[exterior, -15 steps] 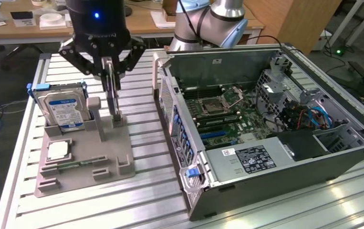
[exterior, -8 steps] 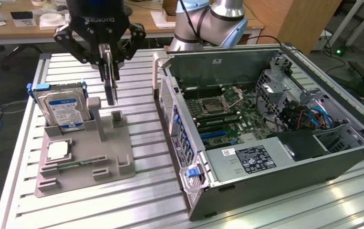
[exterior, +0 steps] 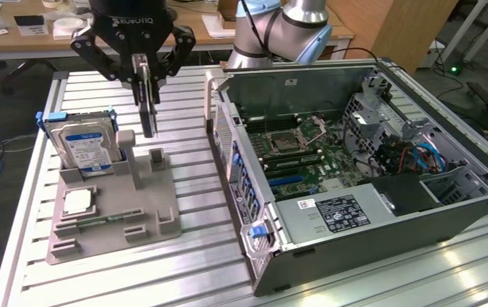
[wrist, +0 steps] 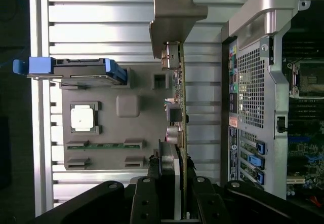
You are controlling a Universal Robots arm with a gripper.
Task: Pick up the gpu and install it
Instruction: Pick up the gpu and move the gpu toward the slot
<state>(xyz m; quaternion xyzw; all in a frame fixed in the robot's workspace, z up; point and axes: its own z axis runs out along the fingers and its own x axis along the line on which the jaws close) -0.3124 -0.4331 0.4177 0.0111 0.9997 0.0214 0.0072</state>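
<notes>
Your gripper [exterior: 144, 78] is clamped on the gpu [exterior: 148, 118], held edge-on between the fingers [wrist: 153, 176] and reaching past their tips. They hide its gripped end, and you can't make out either face.

Gripper [exterior: 146, 80] w/ gpu [exterior: 148, 112] clamped hangs over grey holder [exterior: 116, 224]; free air round the card's edges. Below: upright hard drive [exterior: 86, 144] blocks ext. view's left, holder posts [exterior: 128, 153] stand just under the card. Ext. view's right: bare table strip [exterior: 188, 185], then PC case wall [exterior: 226, 134], taller than the holder. Case open on top, so there's room above the motherboard [exterior: 312, 160]. Drive cage [exterior: 380, 109], cables [exterior: 419, 157] & PSU [exterior: 342, 211] crowd its right & near parts.
</notes>
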